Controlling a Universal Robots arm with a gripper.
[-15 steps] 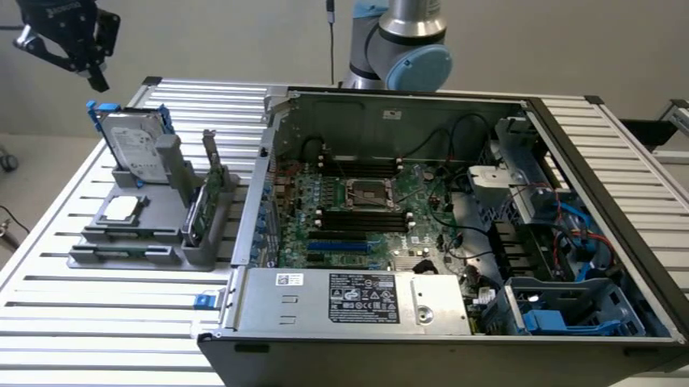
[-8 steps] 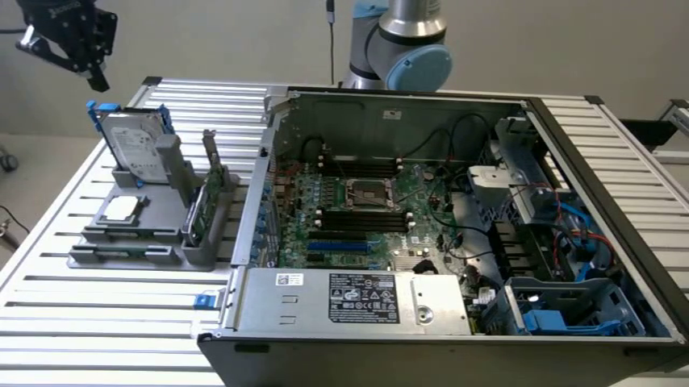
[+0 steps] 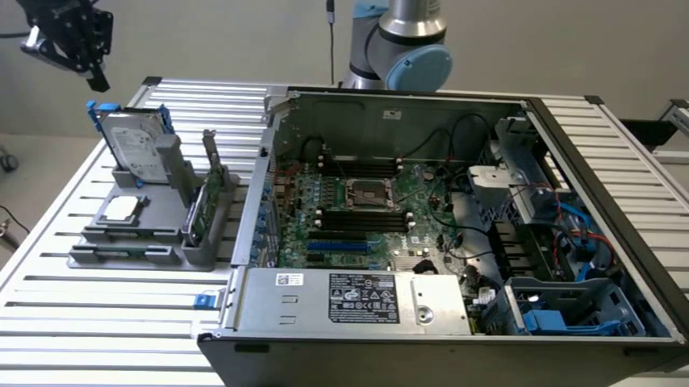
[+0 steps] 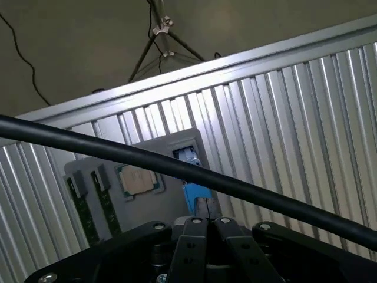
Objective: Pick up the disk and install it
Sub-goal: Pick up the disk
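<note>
Gripper closed | disk upright in holder | below gripper, apart

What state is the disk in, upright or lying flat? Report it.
Upright. The disk stands on edge in the grey holder, its label showing in the exterior view, outside the computer case.

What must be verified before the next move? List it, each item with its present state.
1. Disk upright in the grey holder: ok.
2. Claw above the holder, apart from the disk: ok.
3. Claw open for a grasp: not ok, shut and empty.
4. Computer case open on top: ok.
5. Bay with blue parts free for the disk: cannot tell.
6. Black cable clear of the claw's path: cannot tell.
</note>
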